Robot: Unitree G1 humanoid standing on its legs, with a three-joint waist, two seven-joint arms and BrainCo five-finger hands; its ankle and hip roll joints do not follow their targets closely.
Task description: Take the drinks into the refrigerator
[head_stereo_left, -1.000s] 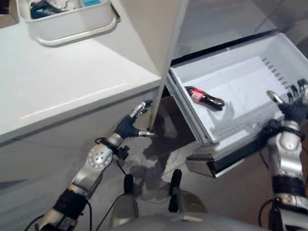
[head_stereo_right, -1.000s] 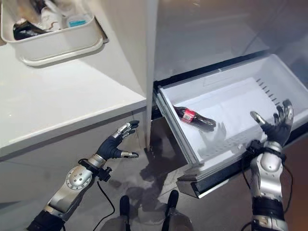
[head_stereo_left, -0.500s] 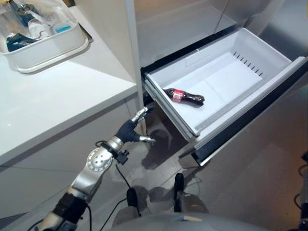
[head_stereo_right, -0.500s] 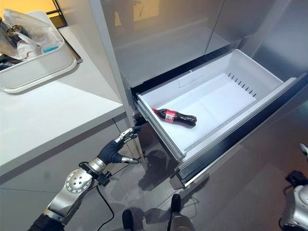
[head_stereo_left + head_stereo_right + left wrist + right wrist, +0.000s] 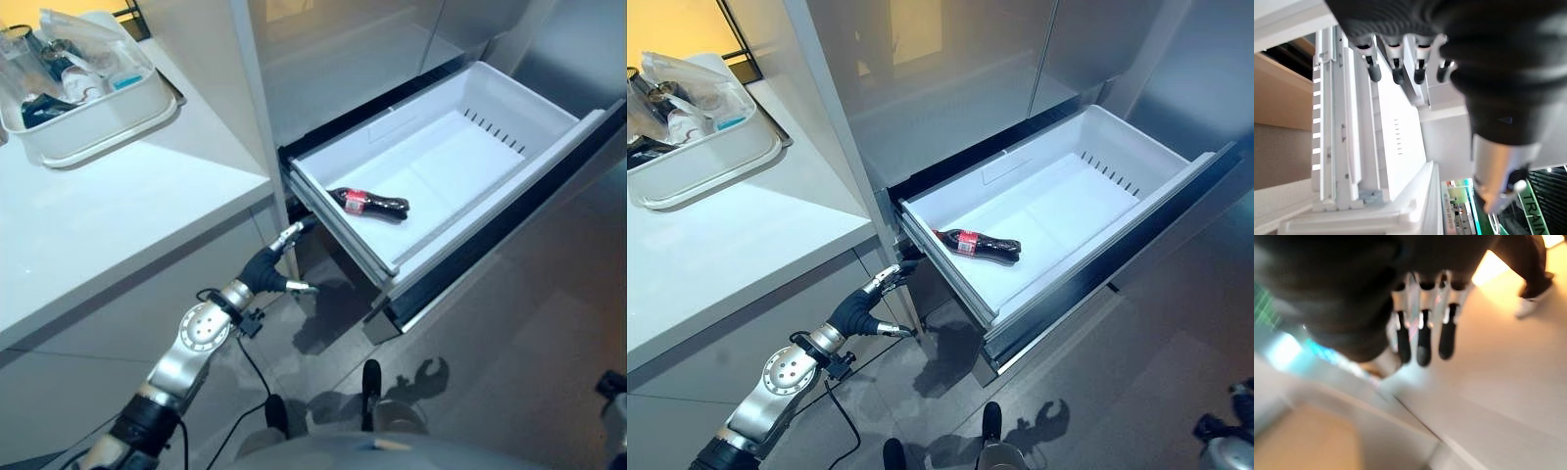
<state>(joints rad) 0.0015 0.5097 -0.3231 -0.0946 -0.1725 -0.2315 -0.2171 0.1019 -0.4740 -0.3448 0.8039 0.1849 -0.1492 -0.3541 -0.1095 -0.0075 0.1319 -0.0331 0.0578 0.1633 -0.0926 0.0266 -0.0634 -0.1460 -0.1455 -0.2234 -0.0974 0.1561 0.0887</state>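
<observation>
Cola bottle (image 5: 977,244) lies flat in my open fridge drawer (image 5: 1136,147), beside the white counter (image 5: 118,211) holding a tub (image 5: 93,117). My left hand (image 5: 266,266) hangs relaxed, empty, below it. Right hand (image 5: 1422,333), fingers closing, has dropped from the drawer front since a second ago.

A white desk (image 5: 745,245) stands at the left and carries a white tub (image 5: 710,157) near its far corner — the tub is packed with items (too cluttered to tell apart). Just beside the desk, the refrigerator's white drawer (image 5: 1068,211) is pulled out, and a dark drink bottle (image 5: 978,245) with a red label lies on its side on the drawer floor — alone there.
</observation>
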